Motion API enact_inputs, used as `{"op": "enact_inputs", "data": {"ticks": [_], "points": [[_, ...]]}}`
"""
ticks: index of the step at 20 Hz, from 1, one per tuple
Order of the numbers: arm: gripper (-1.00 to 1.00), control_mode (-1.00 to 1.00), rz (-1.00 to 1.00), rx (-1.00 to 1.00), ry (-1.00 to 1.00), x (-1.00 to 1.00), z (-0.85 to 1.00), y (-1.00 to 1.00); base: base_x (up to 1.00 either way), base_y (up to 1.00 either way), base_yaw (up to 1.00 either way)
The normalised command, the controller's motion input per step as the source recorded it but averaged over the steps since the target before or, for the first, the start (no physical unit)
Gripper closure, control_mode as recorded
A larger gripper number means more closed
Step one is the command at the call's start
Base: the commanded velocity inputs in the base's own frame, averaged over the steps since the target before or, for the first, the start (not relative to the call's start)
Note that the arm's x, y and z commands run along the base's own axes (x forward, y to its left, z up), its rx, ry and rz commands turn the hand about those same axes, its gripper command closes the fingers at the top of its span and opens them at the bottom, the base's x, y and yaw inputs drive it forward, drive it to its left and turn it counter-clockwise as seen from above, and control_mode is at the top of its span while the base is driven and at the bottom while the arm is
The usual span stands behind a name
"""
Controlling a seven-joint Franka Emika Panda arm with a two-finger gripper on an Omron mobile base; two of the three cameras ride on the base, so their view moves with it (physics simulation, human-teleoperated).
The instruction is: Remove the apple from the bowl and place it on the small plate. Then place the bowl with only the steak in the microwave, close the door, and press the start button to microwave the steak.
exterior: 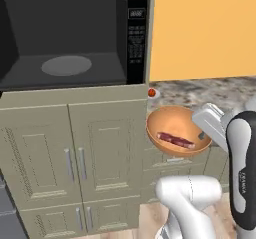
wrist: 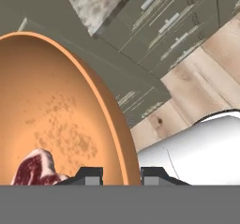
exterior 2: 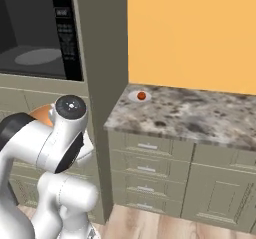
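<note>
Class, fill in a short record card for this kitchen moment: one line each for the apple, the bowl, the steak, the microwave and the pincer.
apple: on the small plate, on the stone counter
bowl: held in the air in front of the cabinets, below and right of the microwave
steak: lying alone inside the bowl
microwave: cavity in plain sight, nothing on its turntable
pincer: shut on the bowl's rim, one finger inside, one outside

Bowl (exterior: 172,128) orange-tan, faint darker speckle inside. Steak (exterior: 176,140) dark red-brown, pale streaks. Apple (exterior 2: 141,96) red-orange on grey-white plate (exterior 2: 134,96). Microwave (exterior: 137,38) black, dark grey cavity. Cabinets (exterior: 75,158) olive-beige, grey handles. Counter (exterior 2: 195,115) mottled grey-brown stone. Wall (exterior 2: 195,33) plain orange. Floor (wrist: 206,73) light wood.
</note>
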Motion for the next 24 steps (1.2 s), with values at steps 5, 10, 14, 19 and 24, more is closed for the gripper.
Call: {"op": "enact_inputs", "data": {"ticks": [5,10,14,19,24], "points": [[1.0,1.0,0.0,0.0,0.0,0.0,0.0,0.0,0.01,1.0,-0.03],[1.0,1.0,0.0,0.0,0.0,0.0,0.0,0.0,0.13,0.42,0.0],[1.0,1.0,0.0,0.0,0.0,0.0,0.0,0.0,0.44,0.39,0.0],[1.0,1.0,0.0,0.0,0.0,0.0,0.0,0.0,0.34,0.48,-0.02],[1.0,1.0,0.0,0.0,0.0,0.0,0.0,0.0,0.4,0.34,-0.02]]}}
